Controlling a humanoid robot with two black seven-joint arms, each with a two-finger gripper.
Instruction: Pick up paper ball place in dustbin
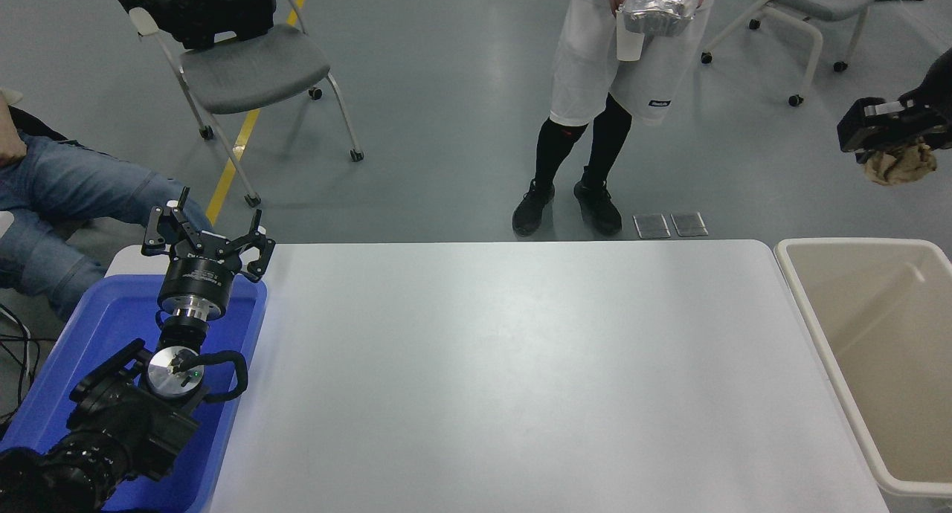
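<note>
Aloft, right pincer [885, 145] clamping paper ball [900, 165], above dustbin [811, 320]

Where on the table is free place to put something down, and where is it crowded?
The white table is bare from the blue tray at its left edge to the dustbin at its right. The tray is crowded: the left gripper is parked over it. The right gripper holds the paper ball off-table.

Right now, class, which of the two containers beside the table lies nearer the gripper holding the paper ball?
The beige dustbin, right of the table; the blue tray lies far left.
</note>
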